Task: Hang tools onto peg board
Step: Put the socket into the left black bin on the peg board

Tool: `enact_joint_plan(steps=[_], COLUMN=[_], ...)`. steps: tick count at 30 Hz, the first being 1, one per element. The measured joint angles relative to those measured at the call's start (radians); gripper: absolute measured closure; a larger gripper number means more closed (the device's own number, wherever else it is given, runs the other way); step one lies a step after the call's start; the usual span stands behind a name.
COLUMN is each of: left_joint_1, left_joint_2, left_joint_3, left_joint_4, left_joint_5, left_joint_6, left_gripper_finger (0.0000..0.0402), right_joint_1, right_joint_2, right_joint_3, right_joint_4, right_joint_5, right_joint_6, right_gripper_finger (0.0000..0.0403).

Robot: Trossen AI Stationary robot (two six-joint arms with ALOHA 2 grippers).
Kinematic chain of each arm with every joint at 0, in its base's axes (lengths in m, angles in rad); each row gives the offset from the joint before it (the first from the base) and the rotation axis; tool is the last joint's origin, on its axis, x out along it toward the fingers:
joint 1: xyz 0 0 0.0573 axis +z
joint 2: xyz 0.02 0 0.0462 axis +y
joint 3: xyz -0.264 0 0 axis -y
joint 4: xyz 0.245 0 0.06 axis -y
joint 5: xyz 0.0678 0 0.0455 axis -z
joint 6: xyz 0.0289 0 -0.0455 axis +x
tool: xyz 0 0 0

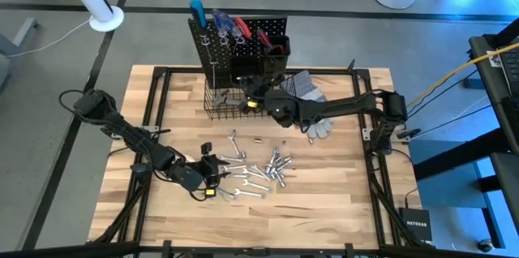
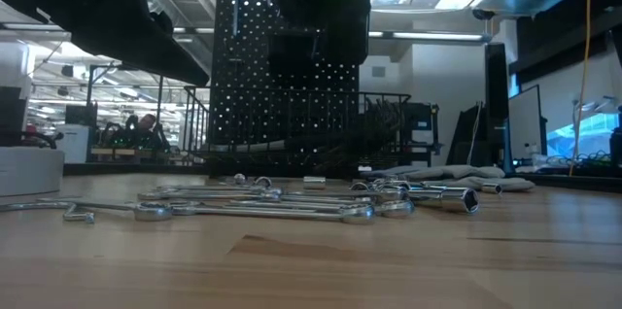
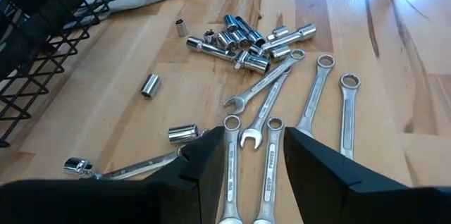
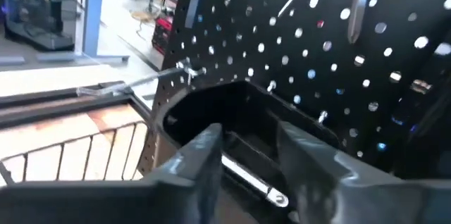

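R end effector (image 4: pixel 246 157) partly open, nothing gripped, poised over black bin (image 4: pixel 232 118) on peg board (image 1: pixel 239 43). Silver wrench (image 4: pixel 250 178) inside bin, just below and between fingers, not clamped. L end effector (image 3: pixel 254 164) partly open, empty, low over worktop (image 1: pixel 340 185) well in front of peg board. Two wrench ends (image 3: pixel 250 175) between its fingers, contact unclear. More wrenches and sockets (image 1: pixel 272 167) scattered betw. L end effector and peg board. Wire basket (image 1: pixel 223 102) at board base, grey gloves (image 1: pixel 312 96) beside it. Screwdrivers (image 1: pixel 231 27) on board top.
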Motion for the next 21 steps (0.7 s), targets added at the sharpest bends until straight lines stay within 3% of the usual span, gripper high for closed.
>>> enact_joint_plan(steps=[8, 11, 21], left_joint_1=[0.001, 0.006, 0.004], left_joint_2=[0.000, 0.000, 0.000], left_joint_3=[0.000, 0.001, 0.001], left_joint_4=[0.005, 0.025, -0.008], left_joint_5=[0.011, 0.011, 0.011], left_joint_6=[0.026, 0.030, -0.012], left_gripper_finger=[0.0265, 0.0265, 0.0265], right_joint_1=[0.054, 0.101, 0.280], right_joint_2=[0.000, -0.012, -0.110], right_joint_3=[0.031, 0.066, 0.092], right_joint_4=[-0.028, -0.039, -0.132], right_joint_5=[0.060, 0.104, 0.098], right_joint_6=[-0.066, -0.120, -0.237], right_gripper_finger=[0.0188, 0.0185, 0.0187])
